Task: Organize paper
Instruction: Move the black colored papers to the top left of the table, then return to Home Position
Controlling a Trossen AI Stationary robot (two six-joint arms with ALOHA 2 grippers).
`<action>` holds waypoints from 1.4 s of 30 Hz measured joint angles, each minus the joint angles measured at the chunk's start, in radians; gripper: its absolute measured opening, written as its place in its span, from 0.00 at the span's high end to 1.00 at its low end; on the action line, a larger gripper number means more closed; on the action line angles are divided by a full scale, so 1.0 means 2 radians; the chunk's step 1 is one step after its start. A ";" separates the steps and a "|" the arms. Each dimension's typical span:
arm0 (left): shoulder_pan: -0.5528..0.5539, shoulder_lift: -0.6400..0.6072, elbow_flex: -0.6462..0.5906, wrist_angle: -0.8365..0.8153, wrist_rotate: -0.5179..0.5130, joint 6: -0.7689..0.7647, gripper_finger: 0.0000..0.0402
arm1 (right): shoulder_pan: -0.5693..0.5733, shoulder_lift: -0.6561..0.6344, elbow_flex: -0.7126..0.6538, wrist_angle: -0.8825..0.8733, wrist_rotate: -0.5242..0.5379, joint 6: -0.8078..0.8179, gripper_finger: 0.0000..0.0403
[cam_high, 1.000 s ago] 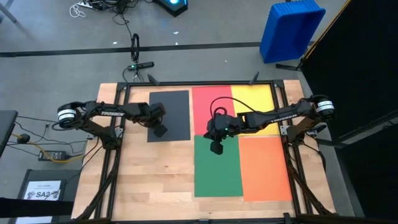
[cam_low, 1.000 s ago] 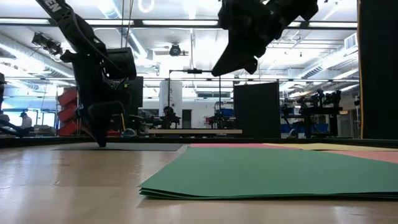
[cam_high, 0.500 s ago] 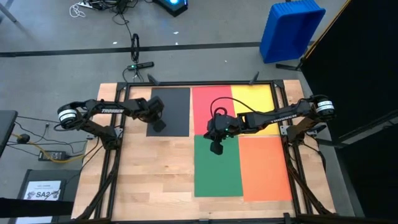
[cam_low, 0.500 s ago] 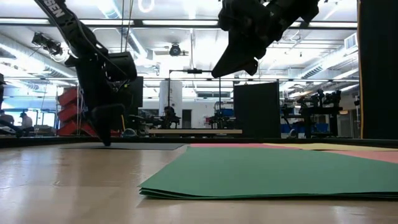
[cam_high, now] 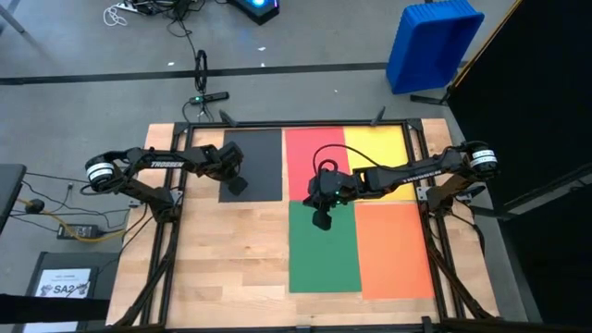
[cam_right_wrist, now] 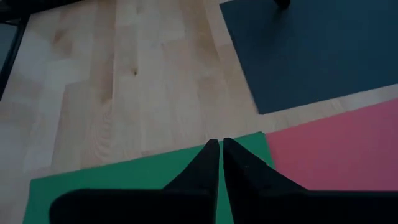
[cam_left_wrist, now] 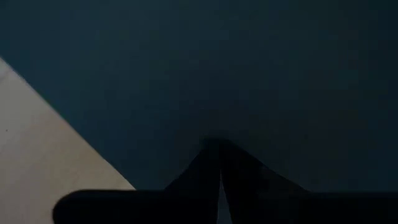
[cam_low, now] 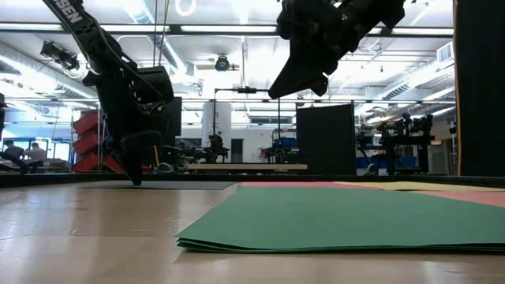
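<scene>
Wooden table bears coloured paper.

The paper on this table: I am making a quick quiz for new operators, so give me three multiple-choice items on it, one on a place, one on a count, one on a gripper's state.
1. Which sheet lies left of the red paper in the high view?
A. the dark grey paper
B. the orange paper
C. the yellow paper

2. How many colours of paper show on the table?
A. three
B. five
C. seven

3. How do the left gripper fingers stand?
A. wide open
B. shut on a lifted sheet
C. shut, pressed on the dark grey paper

Answers:
1. A, as the dark grey sheet lies beside the red one at the far edge.
2. B, as dark grey, red, yellow, orange and the green paper all show.
3. C, as the left wrist view shows the fingers together against the flat dark sheet.
</scene>
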 joint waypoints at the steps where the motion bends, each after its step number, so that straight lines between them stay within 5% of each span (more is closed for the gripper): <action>1: 0.000 0.000 0.000 0.002 0.000 0.000 1.00 | 0.000 0.000 0.000 0.000 0.000 0.002 1.00; 27: -0.007 -0.022 0.081 -0.144 0.011 0.005 1.00 | 0.000 -0.011 0.000 0.008 -0.009 -0.014 1.00; 37: -0.100 -0.244 0.132 0.021 -0.014 0.077 1.00 | -0.042 -0.180 0.000 -0.027 -0.009 -0.146 1.00; 42: -0.175 -0.388 0.075 0.104 -0.082 0.093 1.00 | -0.078 -0.323 -0.077 0.032 -0.008 -0.189 1.00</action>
